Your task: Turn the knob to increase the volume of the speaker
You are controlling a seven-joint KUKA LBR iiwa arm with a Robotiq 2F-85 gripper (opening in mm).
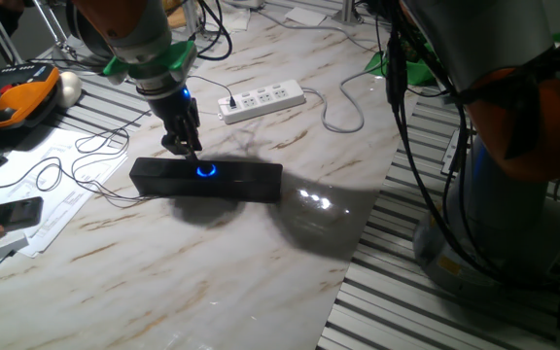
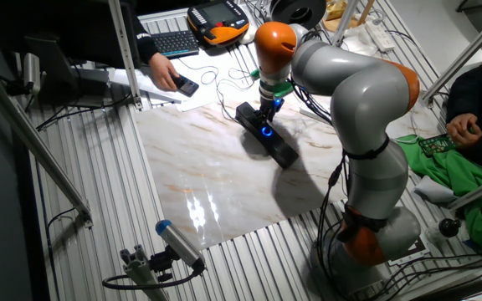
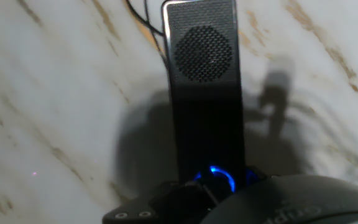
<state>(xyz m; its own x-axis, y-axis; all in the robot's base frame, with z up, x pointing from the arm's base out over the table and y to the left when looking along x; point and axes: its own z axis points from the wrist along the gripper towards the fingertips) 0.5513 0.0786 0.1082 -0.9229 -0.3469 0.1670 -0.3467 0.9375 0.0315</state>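
On one speaker, one knob, gripper above.

Two raised fixed views from different table sides, sharing the speaker; close downward hand view.

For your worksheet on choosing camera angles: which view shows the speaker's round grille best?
The hand view: the speaker fills a middle strip of the frame and its grille shows clearly. In one fixed view the speaker is a small dark bar; in the other it is tiny. Neither resolves the grille.

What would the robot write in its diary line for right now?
stage: at knob | pincer: down on knob, grip state unclear | speaker: flat on marble table, ring lit blue
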